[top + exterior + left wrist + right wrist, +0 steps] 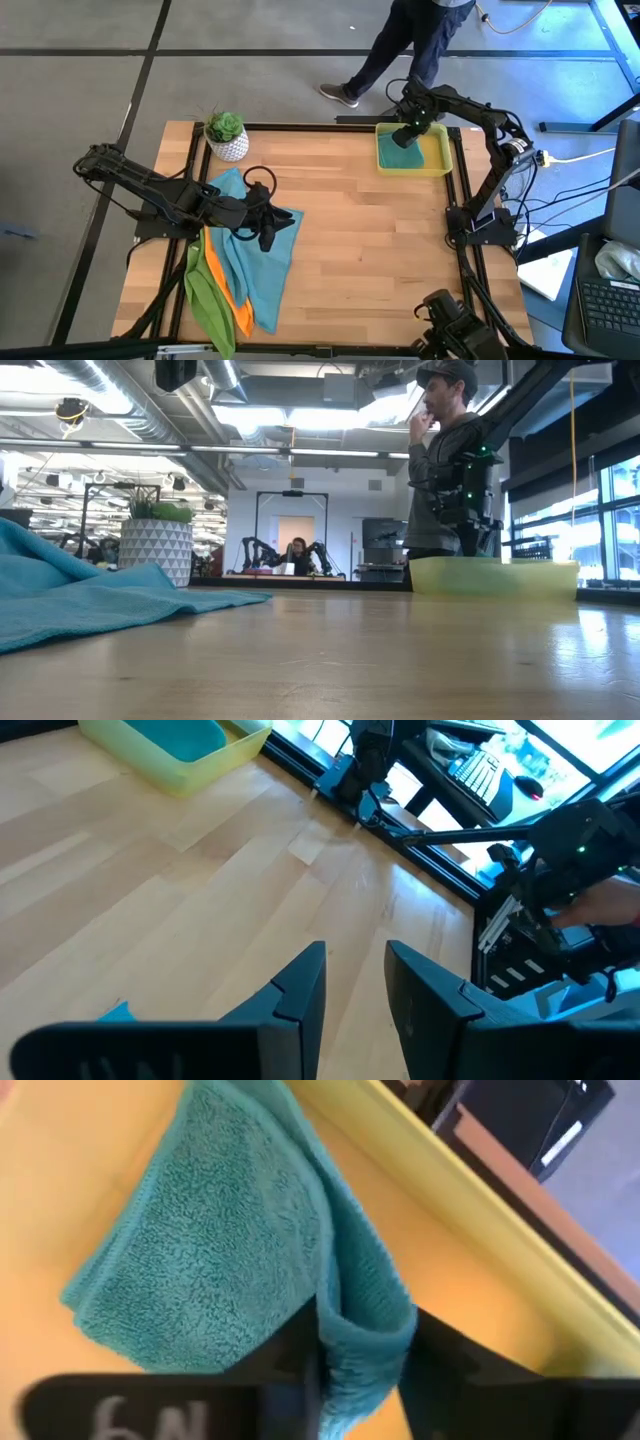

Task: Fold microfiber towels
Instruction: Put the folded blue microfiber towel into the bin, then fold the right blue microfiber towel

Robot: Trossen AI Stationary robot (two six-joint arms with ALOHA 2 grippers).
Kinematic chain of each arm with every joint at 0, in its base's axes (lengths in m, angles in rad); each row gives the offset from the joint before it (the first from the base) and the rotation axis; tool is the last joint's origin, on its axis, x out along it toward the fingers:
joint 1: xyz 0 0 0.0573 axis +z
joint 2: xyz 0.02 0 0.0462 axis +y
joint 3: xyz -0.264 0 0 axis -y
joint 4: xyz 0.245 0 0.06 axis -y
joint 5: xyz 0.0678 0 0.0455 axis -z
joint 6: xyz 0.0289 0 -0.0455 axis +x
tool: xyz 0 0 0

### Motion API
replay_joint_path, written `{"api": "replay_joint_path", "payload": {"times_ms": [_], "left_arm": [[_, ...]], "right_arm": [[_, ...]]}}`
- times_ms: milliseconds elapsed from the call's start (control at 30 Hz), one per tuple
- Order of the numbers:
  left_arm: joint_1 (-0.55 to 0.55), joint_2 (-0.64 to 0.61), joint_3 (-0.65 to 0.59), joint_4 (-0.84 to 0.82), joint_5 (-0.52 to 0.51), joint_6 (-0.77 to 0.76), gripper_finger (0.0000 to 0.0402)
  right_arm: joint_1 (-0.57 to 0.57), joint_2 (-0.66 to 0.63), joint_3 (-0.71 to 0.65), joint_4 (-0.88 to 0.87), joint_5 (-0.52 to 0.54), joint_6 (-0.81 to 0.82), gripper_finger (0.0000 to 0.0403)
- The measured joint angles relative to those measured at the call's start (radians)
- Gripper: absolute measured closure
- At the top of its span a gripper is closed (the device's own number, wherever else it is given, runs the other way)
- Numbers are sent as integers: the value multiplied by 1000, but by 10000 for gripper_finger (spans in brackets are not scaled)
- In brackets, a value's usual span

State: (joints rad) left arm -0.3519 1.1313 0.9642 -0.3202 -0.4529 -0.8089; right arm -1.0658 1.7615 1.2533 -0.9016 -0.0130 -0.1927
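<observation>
Wooden counter (360, 240) filling the middle of the high view, with a loose heap of teal, orange and lime green microfiber towels (240, 270) spread at lower left, unfolded and overlapping, the green and orange edges trailing toward the bottom edge. Left gripper (268, 222) resting over that heap, fingers (300, 990) parted a little and holding nothing. Yellow tray (445, 160) at upper right, a folded teal towel (230, 1250) lying inside it, plush, doubled into a compact pad with one rounded fold edge. Right gripper (360, 1350) poised low in the tray, its fingers either side of that fold edge; whether pinching or just loosened, could not be told. Risks, as judged: cloth snagging on a finger during withdrawal and dragging the pad open, or the fold springing loose once released; tray possibly nudged as well.
</observation>
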Motion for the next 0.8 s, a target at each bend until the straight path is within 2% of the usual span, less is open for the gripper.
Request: {"api": "replay_joint_path", "payload": {"times_ms": [267,433,533,700,800], "left_arm": [[0,0,0,1,-1,-28,304],[0,0,0,8,-1,-29,304],[0,0,0,1,-1,-18,304],[55,0,0,-114,2,-32,304],[140,5,0,-212,88,-41,304]], "right_arm": [[-4,0,0,-35,233,1,201],[-4,-1,4,-73,230,-14,171],[-4,-26,31,-106,140,27,165],[19,-119,73,-115,-187,106,166],[69,-191,77,-102,-353,119,173]]}}
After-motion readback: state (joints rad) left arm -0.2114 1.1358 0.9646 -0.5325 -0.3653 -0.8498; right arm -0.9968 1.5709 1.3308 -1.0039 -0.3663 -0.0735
